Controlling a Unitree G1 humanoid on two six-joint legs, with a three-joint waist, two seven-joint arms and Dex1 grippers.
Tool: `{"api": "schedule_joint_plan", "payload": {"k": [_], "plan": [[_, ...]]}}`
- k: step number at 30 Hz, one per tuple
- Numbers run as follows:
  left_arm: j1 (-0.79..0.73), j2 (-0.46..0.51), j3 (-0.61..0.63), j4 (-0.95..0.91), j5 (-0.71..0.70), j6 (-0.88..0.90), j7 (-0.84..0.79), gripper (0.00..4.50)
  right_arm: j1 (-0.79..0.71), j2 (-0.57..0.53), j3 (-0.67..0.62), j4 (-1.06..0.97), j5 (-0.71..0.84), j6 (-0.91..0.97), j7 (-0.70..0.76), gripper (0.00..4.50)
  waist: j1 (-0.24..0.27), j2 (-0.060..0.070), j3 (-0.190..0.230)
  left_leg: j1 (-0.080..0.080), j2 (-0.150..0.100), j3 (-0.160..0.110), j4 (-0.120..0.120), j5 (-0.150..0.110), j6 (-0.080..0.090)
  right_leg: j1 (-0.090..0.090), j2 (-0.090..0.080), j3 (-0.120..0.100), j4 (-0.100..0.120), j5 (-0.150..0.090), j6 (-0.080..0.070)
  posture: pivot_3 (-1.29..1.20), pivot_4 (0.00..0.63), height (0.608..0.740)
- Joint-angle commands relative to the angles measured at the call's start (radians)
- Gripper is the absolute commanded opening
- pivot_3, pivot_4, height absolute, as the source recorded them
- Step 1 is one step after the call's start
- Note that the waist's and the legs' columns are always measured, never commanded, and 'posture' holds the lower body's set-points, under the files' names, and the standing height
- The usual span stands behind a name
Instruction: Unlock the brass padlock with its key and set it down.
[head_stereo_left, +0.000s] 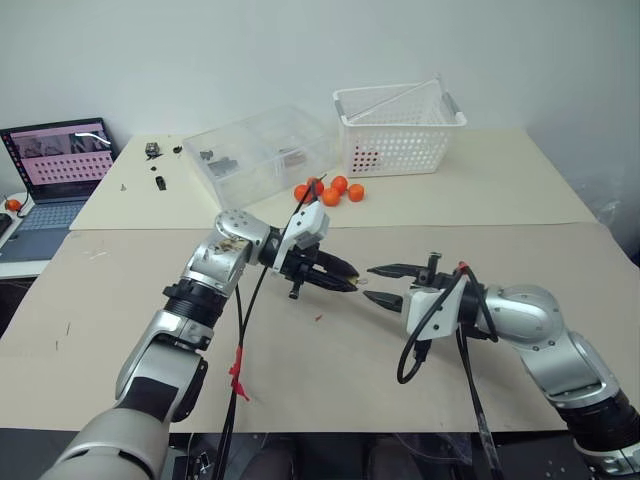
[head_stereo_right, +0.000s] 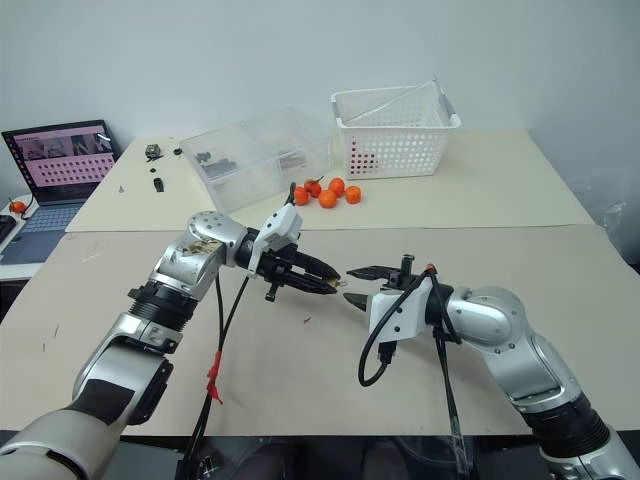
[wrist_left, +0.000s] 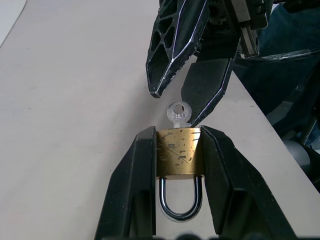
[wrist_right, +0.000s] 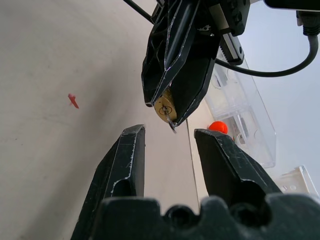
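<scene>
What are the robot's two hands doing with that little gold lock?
The left gripper is pinching a brass padlock by its sides, up above the table. A small silver key is already sticking out of the lock. The right gripper sits just in front of the key, its fingers apart and not yet gripping it. The shackle is still closed, so the lock isn't open yet.

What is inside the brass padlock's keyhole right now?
The small silvery key sits in the brass padlock; its round bow sticks out, its blade is hidden inside the body. The shackle looks closed.
</scene>
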Motion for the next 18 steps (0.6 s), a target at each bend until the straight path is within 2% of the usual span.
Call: {"api": "schedule_joint_plan", "payload": {"k": [1, 9, 13, 16, 18], "plan": [[-0.046, 0.007, -0.001, 0.004, 0.012, -0.040, -0.017, 0.78, -0.009, 0.011, -0.019, -0.042, 0.011, -0.013, 0.001, 2.05, 0.000, 0.000, 0.000, 0.000, 0.000, 0.000, 0.000, 0.000, 0.000, 0.000, 0.000, 0.000, 0.000, 0.000, 0.000, 0.00, 0.150, 0.740], [-0.057, -0.003, -0.003, 0.021, 0.020, -0.064, -0.025, 0.78, -0.004, 0.017, -0.019, -0.042, 0.000, -0.022, -0.003, 2.05, 0.000, 0.000, 0.000, 0.000, 0.000, 0.000, 0.000, 0.000, 0.000, 0.000, 0.000, 0.000, 0.000, 0.000, 0.000, 0.00, 0.150, 0.740], [-0.062, -0.008, -0.004, 0.031, 0.025, -0.072, -0.029, 0.78, -0.005, 0.020, -0.018, -0.041, 0.000, -0.020, -0.003, 1.04, 0.000, 0.000, 0.000, 0.000, 0.000, 0.000, 0.000, 0.000, 0.000, 0.000, 0.000, 0.000, 0.000, 0.000, 0.000, 0.00, 0.150, 0.740], [-0.065, -0.009, -0.004, 0.036, 0.028, -0.078, -0.030, 0.78, -0.003, 0.022, -0.017, -0.041, 0.000, -0.018, -0.004, 0.01, -0.001, 0.000, 0.000, 0.000, 0.000, 0.000, 0.000, 0.000, 0.000, 0.000, 0.000, 0.000, 0.000, 0.000, 0.000, 0.00, 0.150, 0.740], [-0.067, -0.011, -0.005, 0.039, 0.030, -0.081, -0.030, 0.78, 0.000, 0.025, -0.017, -0.040, -0.001, -0.017, -0.003, 0.01, -0.001, 0.000, 0.000, 0.000, 0.000, 0.000, 0.000, 0.000, 0.001, 0.000, 0.000, 0.000, 0.000, 0.000, 0.000, 0.00, 0.150, 0.740]]}}
